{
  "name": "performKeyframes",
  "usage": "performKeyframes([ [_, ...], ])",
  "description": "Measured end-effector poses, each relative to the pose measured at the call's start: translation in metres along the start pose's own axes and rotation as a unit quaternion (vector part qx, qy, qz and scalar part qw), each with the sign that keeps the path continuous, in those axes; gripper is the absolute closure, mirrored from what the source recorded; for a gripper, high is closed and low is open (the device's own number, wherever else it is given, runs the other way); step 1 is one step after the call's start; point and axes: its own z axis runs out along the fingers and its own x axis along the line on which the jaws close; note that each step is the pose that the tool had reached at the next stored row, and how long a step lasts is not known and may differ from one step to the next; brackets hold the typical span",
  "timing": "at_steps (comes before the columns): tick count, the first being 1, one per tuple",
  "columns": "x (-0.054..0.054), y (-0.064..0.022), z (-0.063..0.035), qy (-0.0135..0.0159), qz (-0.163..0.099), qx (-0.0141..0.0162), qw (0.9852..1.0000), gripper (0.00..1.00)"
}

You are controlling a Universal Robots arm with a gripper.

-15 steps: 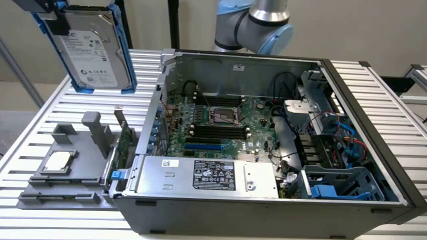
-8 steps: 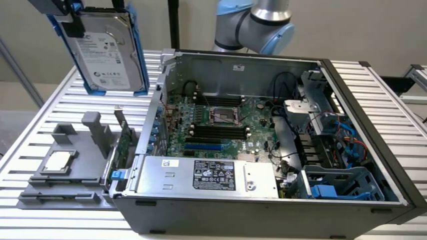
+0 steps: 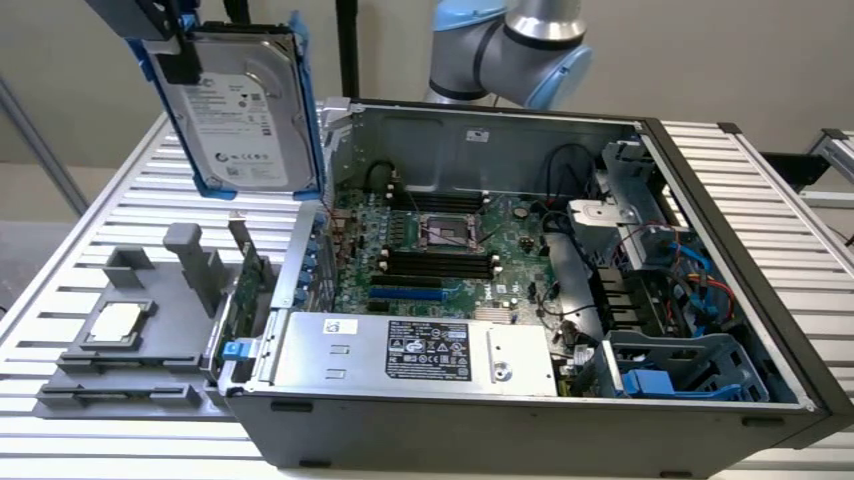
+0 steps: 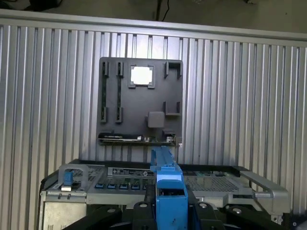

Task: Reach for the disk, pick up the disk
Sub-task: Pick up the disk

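Gripper (image 3: 171,42) is clamping the top edge of the disk (image 3: 247,110), so the reach and the grasp are looking done. The counter (image 3: 120,215) is carrying the open computer case (image 3: 534,440) and a grey tray (image 3: 80,362). The disk is hanging upright in the air, lifted clear above the case's corner on the exterior view's left.

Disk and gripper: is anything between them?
Only the disk's blue carrier. In the exterior view the gripper is clamped on the disk, holding it aloft; the wrist view shows its blue carrier in the grip.
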Motion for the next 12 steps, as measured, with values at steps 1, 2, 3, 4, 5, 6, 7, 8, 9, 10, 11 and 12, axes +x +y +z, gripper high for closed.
performKeyframes([
  [1,0.002,-0.0034,-0.0001,-0.0004,0.0,-0.0001,1.0,0.67],
  [2,0.003,-0.0066,-0.0003,-0.0007,0.0,-0.0002,1.0,0.67],
  [3,0.005,-0.0101,-0.0004,-0.001,0.0,-0.0004,1.0,0.67],
  [4,0.007,-0.0133,-0.0006,-0.0013,0.0,-0.0005,1.0,0.67],
  [5,0.008,-0.0164,-0.0007,-0.0015,0.0,-0.0007,1.0,0.67],
  [6,0.01,-0.0197,-0.0009,-0.0018,0.0,-0.0008,1.0,0.67],
  [7,0.012,-0.0229,-0.001,-0.0021,0.0,-0.001,1.0,0.67],
  [8,0.013,-0.0262,-0.0012,-0.0023,0.0,-0.0013,1.0,0.67],
  [9,0.015,-0.0294,-0.0014,-0.0026,0.0,-0.0015,1.0,0.67],
  [10,0.017,-0.0328,-0.0016,-0.0029,0.0,-0.0017,1.0,0.67],
  [11,0.018,-0.036,-0.0017,-0.0032,0.0,-0.0018,1.0,0.67],
  [12,0.02,-0.0393,-0.0018,-0.0036,0.0,-0.002,1.0,0.67],
])
